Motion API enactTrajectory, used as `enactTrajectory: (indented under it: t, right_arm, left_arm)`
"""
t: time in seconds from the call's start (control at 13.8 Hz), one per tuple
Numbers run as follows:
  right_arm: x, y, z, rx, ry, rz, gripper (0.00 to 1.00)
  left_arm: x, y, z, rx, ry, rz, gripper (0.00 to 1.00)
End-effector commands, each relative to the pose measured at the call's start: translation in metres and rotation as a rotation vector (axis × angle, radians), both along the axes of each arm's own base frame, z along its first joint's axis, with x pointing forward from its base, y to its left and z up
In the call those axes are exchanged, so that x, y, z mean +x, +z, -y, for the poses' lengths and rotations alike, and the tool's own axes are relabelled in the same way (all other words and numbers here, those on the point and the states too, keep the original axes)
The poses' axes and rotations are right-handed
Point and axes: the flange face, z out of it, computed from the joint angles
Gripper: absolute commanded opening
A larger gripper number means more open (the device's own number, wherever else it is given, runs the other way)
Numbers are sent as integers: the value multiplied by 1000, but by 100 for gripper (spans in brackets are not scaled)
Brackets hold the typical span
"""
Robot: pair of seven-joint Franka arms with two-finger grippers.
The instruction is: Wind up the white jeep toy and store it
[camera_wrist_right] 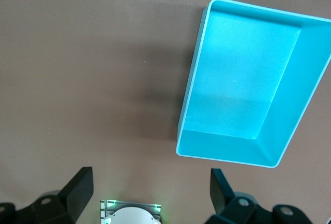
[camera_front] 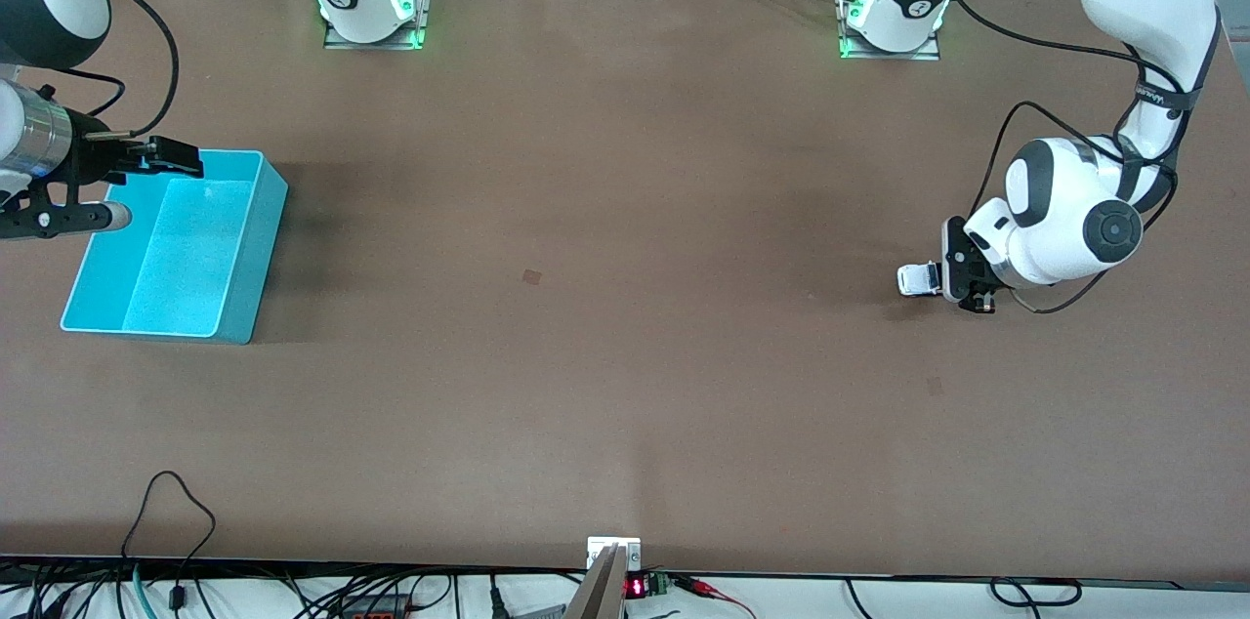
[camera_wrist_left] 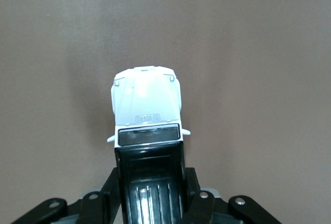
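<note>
While the left gripper clamps the tiny, boxy white plastic jeep toy at its rear, 6 o'clock from its windscreen, it looks light, rigid, slippery; right gripper gapes over the cyan bin.

Around the left gripper, down at the left arm's end of the table, bare brown surface runs all the way toward the cyan bin, with only the white jeep toy pinched in its fingers. Above that bin hangs the right gripper, jaws wide, crowding the rim while the hollow beneath lies unblocked.
</note>
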Motion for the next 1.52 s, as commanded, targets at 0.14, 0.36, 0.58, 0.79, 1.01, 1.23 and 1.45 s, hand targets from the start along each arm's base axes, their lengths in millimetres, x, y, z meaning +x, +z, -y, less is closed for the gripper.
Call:
enactTrajectory:
  t: [0.14, 0.36, 0.58, 0.79, 1.01, 1.23, 1.45]
  right_arm:
    - [-1, 3, -1, -9, 13, -6, 100]
    - [-1, 3, -2, -9, 15, -6, 100]
    - [-1, 3, -1, -9, 13, -6, 100]
    - [-1, 3, -1, -9, 13, -6, 100]
    - [-2, 3, -1, -9, 13, -8, 100]
    - [-2, 3, -1, -9, 13, -8, 100]
    - [-2, 3, -1, -9, 11, -11, 100]
  left_arm:
    - [-5, 3, 2, 3, 1, 11, 36]
    - [-6, -2, 3, 4, -2, 4, 36]
    - [-6, -2, 3, 4, -12, 4, 34]
    - [-6, -4, 3, 3, -15, 1, 32]
    - [-6, -11, 4, 2, -22, 11, 32]
    - [-4, -12, 4, 3, -24, 23, 32]
    - [-4, -12, 5, 0, -25, 25, 31]
